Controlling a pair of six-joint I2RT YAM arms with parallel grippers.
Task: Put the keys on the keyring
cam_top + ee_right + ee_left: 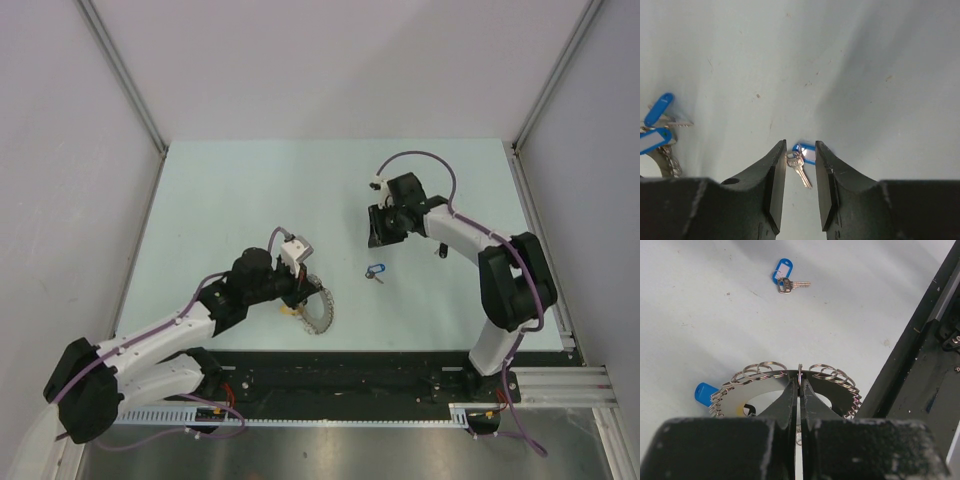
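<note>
Holding the keyring: the left end effector (800, 382) is gripping the rim of the keyring (732, 401), with its jaws closed tight on the band, near the front edge of the tabletop (230, 200).
Keyring edge: many small wire loops (762, 370) are standing along the rim on both sides of the grip.
Keys on the ring: one blue tag (705, 394) is hanging at the left side of the ring. The right wrist view is showing two more tagged keys (659, 107) at its left edge, but I cannot tell if they are attached.
Loose key: one loose key (790, 285) with its own blue tag is lying flat on the tabletop, well apart from the ring.
Right arm: the right end effector (801, 145) is hovering over this loose key with its jaws apart and is carrying nothing. The key is showing between the two fingers, lower down.
Progress: I am judging the task partly done, with at least this one key left.
Remaining: picking the loose key up, bringing it to the ring, and hooking it on a loop.
</note>
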